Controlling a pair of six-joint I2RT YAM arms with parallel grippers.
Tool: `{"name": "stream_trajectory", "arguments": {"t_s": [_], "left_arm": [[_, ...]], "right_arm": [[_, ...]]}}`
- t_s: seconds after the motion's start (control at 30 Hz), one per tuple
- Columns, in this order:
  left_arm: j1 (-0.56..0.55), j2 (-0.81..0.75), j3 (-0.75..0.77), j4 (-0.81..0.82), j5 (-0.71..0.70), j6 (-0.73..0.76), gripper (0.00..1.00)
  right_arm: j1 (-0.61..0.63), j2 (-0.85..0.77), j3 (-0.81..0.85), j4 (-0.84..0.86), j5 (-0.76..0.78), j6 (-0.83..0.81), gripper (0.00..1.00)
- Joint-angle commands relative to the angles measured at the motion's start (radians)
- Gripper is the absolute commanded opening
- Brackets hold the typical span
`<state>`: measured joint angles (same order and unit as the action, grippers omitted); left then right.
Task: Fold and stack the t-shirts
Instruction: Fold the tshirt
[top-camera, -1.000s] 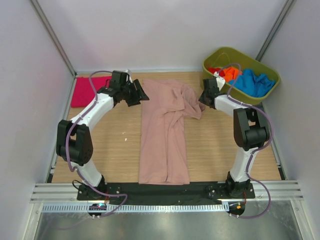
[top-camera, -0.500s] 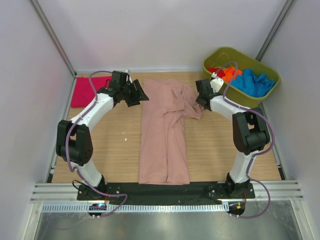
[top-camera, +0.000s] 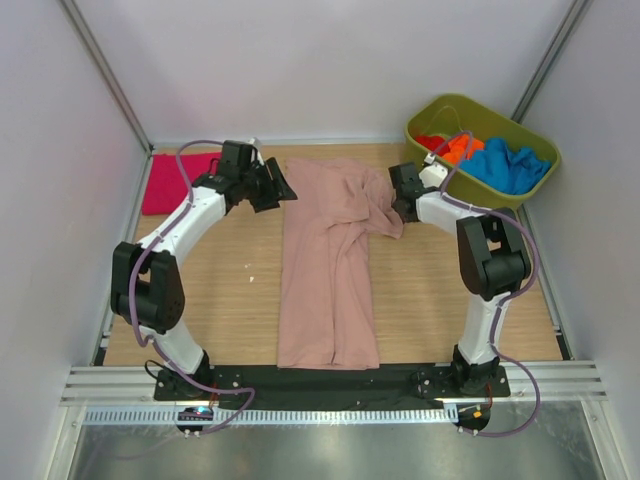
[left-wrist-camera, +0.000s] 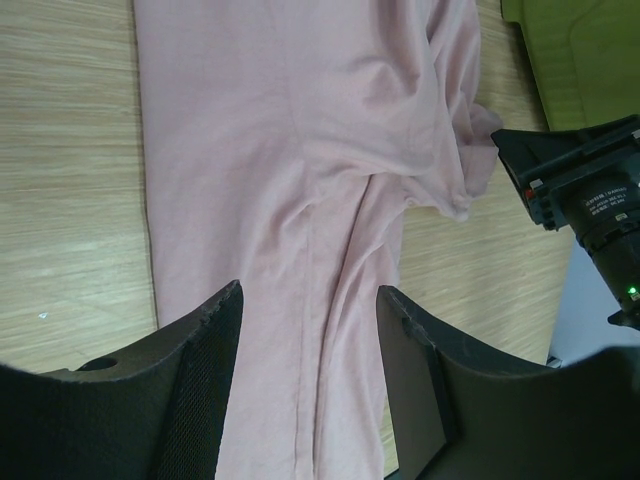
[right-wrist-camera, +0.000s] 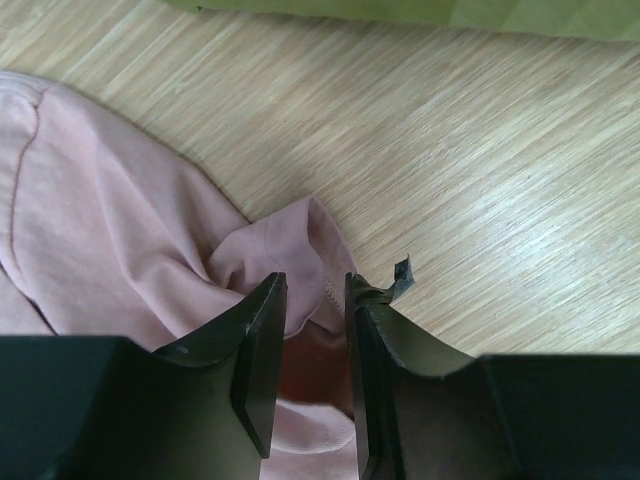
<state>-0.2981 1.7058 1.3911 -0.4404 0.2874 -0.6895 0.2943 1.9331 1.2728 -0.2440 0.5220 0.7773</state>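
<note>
Your left pincer (left-wrist-camera: 310, 295) hangs partly open over the left edge of the dusty-pink t-shirt (top-camera: 328, 270), with nothing between its fingers (left-wrist-camera: 215, 340). Your right pincer (right-wrist-camera: 315, 282) stands only narrowly parted over the shirt's bunched right sleeve (right-wrist-camera: 285, 250). Cloth shows in the gap, but you cannot tell whether it is pinched.

The table (top-camera: 430, 290) is pale wood. Your left arm (top-camera: 190, 225) reaches forward from its base, elbow out to the left, and its wrist turns in towards the shirt's upper left corner. Your right arm (top-camera: 490, 260) rises straight from its base, then bends back to the left, with its wrist low at the sleeve.

The pink shirt lies lengthwise down the middle of the table, folded narrow, hem towards the arm bases and the top end rumpled. An olive-green tub (top-camera: 500, 112) sits at the far right corner. It holds a blue t-shirt (top-camera: 505, 165), an orange t-shirt (top-camera: 462, 147) and a red t-shirt (top-camera: 430, 142). A magenta t-shirt (top-camera: 168, 183) lies flat at the far left edge, well apart from the pink one.

In the left wrist view, a label (left-wrist-camera: 600, 200) on the right arm's wrist housing carries white print too small to read.
</note>
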Motion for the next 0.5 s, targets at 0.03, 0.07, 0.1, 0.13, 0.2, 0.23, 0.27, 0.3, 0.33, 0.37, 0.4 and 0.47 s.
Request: {"name": "stream_trajectory", "arguments": {"t_s": [0.03, 0.07, 0.1, 0.13, 0.2, 0.23, 0.27, 0.3, 0.33, 0.37, 0.4, 0.47], "left_arm": [[0.010, -0.043, 0.023, -0.006, -0.002, 0.027, 0.58], [0.010, -0.041, 0.023, -0.007, -0.005, 0.030, 0.58], [0.010, -0.041, 0.022, -0.006, -0.007, 0.030, 0.57], [0.010, -0.043, 0.022, -0.006, -0.005, 0.030, 0.57], [0.008, -0.044, 0.022, -0.008, -0.008, 0.031, 0.57], [0.008, -0.044, 0.022, -0.009, -0.007, 0.031, 0.57], [0.010, -0.043, 0.022, -0.008, -0.008, 0.033, 0.57], [0.010, -0.044, 0.022, -0.009, -0.010, 0.033, 0.57], [0.008, -0.044, 0.022, -0.009, -0.010, 0.033, 0.57], [0.008, -0.044, 0.022, -0.008, -0.007, 0.031, 0.57], [0.008, -0.046, 0.022, -0.011, -0.004, 0.030, 0.57], [0.008, -0.043, 0.019, -0.008, -0.001, 0.024, 0.57]], "right_arm": [[-0.001, 0.013, 0.037, 0.021, 0.038, 0.060, 0.37], [-0.001, 0.020, 0.036, 0.025, 0.039, 0.063, 0.37], [-0.001, 0.023, 0.036, 0.026, 0.045, 0.063, 0.37], [-0.001, 0.023, 0.037, 0.029, 0.050, 0.065, 0.36], [0.000, 0.026, 0.040, 0.037, 0.055, 0.059, 0.32], [-0.001, 0.026, 0.039, 0.051, 0.056, 0.054, 0.24], [0.000, 0.023, 0.039, 0.058, 0.058, 0.050, 0.19], [-0.001, 0.020, 0.043, 0.063, 0.059, 0.036, 0.12], [0.000, 0.020, 0.051, 0.069, 0.052, 0.028, 0.01], [-0.001, 0.015, 0.051, 0.074, 0.044, 0.019, 0.01], [-0.001, 0.000, 0.051, 0.081, 0.035, 0.007, 0.01], [0.009, -0.023, 0.043, 0.116, 0.010, -0.003, 0.01]]}}
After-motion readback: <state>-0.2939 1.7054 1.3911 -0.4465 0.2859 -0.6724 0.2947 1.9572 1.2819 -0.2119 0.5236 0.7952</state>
